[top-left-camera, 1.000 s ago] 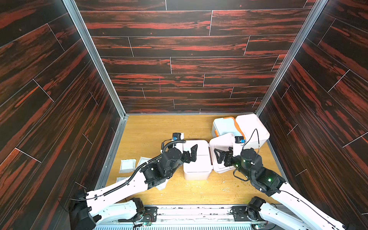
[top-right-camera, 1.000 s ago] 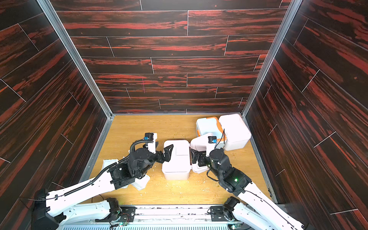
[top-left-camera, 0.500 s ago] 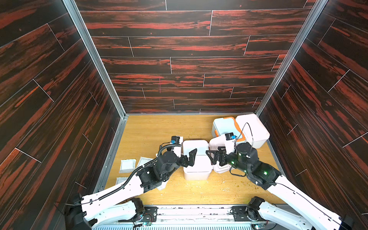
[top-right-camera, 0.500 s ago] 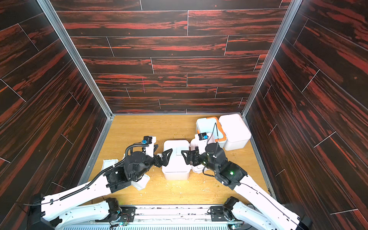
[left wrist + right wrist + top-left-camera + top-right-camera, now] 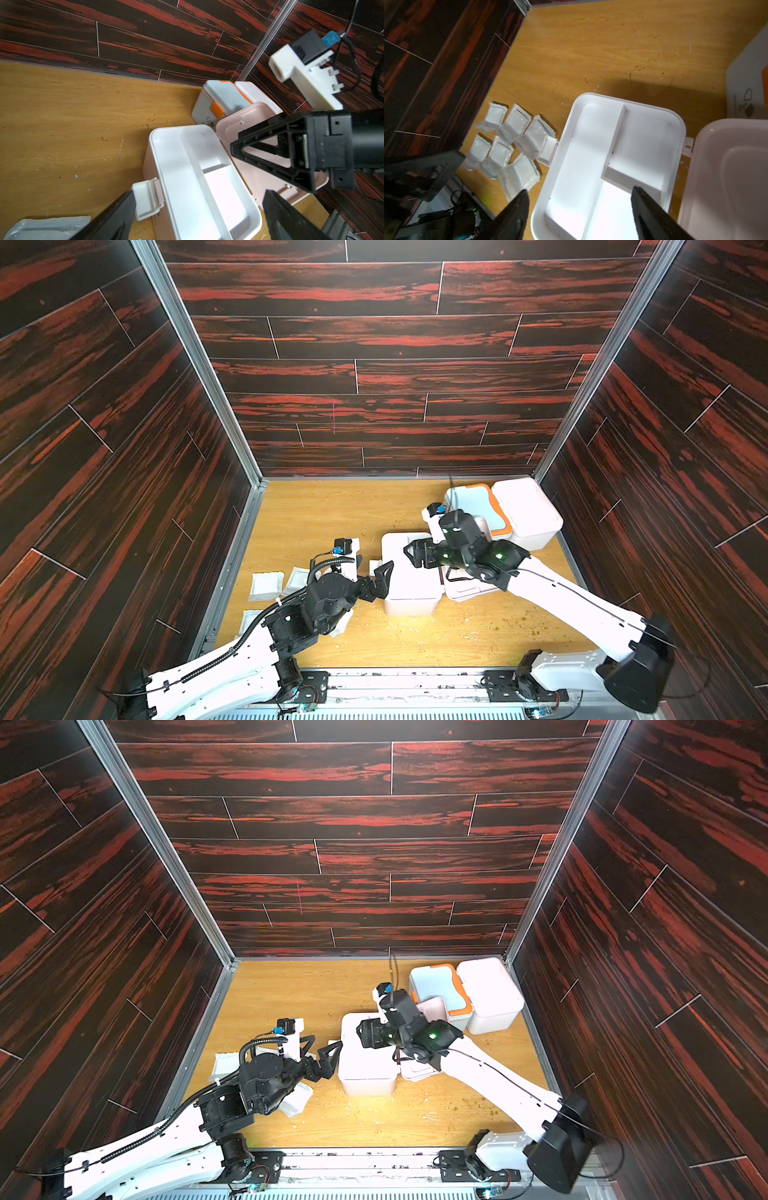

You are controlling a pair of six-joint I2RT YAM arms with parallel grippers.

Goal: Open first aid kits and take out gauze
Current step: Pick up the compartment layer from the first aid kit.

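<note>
The left gripper [image 5: 374,570] is held spread beside the opened first aid kit [image 5: 409,605]; the right gripper [image 5: 411,558] is spread above it.

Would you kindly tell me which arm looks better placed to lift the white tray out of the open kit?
The right, I think. The right gripper hangs over the white tray, jaws apart and pointing down into it. The left gripper sits open beside the open kit, at its latch side.
</note>
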